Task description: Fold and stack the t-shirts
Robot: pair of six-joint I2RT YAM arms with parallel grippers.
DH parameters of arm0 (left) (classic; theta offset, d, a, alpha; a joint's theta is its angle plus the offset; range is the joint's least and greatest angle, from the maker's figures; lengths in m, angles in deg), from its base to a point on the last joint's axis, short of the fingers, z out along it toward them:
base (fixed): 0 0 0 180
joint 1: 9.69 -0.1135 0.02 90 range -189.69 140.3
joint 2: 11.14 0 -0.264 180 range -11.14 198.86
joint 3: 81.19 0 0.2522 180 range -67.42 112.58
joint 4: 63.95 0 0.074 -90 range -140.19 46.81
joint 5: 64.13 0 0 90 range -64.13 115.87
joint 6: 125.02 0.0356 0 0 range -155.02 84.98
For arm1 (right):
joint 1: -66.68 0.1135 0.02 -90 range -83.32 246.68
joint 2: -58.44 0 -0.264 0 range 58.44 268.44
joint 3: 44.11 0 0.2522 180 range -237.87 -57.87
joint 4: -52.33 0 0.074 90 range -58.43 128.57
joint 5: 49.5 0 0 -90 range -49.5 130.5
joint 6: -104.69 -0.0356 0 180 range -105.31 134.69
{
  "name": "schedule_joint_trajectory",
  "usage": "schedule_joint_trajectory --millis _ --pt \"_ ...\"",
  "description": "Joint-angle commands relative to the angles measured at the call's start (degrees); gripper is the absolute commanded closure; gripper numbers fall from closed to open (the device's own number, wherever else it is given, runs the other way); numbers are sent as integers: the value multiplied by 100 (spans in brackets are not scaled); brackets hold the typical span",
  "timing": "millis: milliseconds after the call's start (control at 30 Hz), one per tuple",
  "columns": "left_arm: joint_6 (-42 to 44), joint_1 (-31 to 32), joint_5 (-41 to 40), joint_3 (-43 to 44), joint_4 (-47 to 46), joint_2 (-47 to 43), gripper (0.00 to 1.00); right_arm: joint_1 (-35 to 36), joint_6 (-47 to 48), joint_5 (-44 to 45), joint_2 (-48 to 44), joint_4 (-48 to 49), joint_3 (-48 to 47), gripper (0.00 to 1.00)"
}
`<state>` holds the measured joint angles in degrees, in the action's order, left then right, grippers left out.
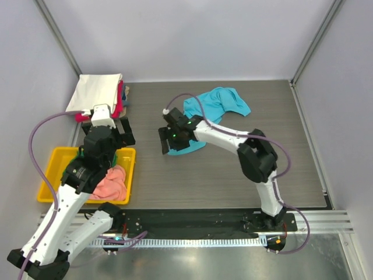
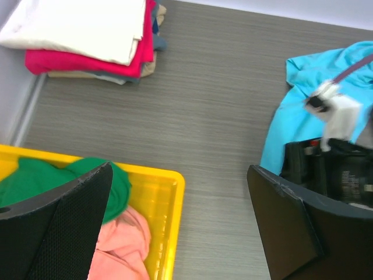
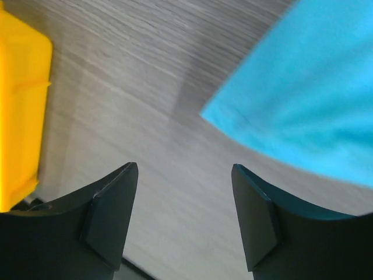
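turquoise cloth first: the turquoise-blue t-shirt (image 1: 218, 105) lies unfolded and rumpled on the grey wood-grain table (image 1: 233, 181). it is well to the right of the yellow tray (image 1: 49, 175) and somewhat farther back than it. one part of it spreads toward the back of the table. a smaller part reaches toward the tray's side and passes under your right arm.

your right gripper (image 3: 183, 167) is low over the table at that tray-side edge of the shirt. its fingers stand apart with only bare wood grain between them. a corner of the shirt lies just past the fingertips, on the side away from the tray. nothing is held. you cannot tell from these views whether a finger touches the cloth.

your left gripper (image 2: 179, 169) hangs above the tray's far right corner. its fingers are spread wide and it carries nothing.

inside the tray two shirts sit bunched up. the salmon-pink shirt (image 1: 111, 184) is against the tray's right wall, and the green shirt (image 2: 35, 181) is just beside it, toward the tray's left.

beyond the tray, by the left wall, sits a folded stack. the cream-white shirt (image 1: 96, 90) is on top and the red shirt (image 2: 87, 61) is directly under it. thin edges of more layers show below, too little to name.
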<state>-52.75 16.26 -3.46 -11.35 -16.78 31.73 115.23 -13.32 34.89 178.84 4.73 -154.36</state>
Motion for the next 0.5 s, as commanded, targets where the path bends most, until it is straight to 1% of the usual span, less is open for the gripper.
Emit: schedule_joint_trajectory --millis 0,33,67,100,133,167,233,267,333,367,433,467 --pt "-912 -29 417 343 464 177 3 -749 24 138 -1499 -34 366 28" --pt "-1168 -29 523 308 534 204 4 -1099 24 243 -1893 -43 681 28" --pt "-1379 -29 689 108 483 221 5 -1259 15 357 -2089 -34 823 27" --pt "-1556 -20 1091 -69 343 256 6 -1426 24 698 -2221 -43 955 25" --pt "-1905 -20 1269 -253 -15 405 6 -1793 32 806 -2310 -34 1165 25" --pt "-2031 -3 1454 -603 -210 528 7 -1962 15 807 -2415 -34 1246 25" --pt "-2303 84 1596 -947 -701 905 7 -2288 76 632 -2434 -43 1378 25" --pt "-2339 111 1605 -1001 -835 1377 8 -2472 137 640 -2399 -34 1404 25" --pt "-2366 164 1640 -985 -1142 2011 9 -2596 208 640 -2346 -26 1405 25" --pt "-2383 164 1658 -950 -1257 2624 9 -2710 278 640 -2276 -17 1370 25" --pt "-2392 182 1710 -906 -1668 3146 9 -2842 331 648 -2048 18 1265 25" --pt "-2427 191 1754 -844 -1784 3662 9 -2904 331 683 -1951 10 1212 26"
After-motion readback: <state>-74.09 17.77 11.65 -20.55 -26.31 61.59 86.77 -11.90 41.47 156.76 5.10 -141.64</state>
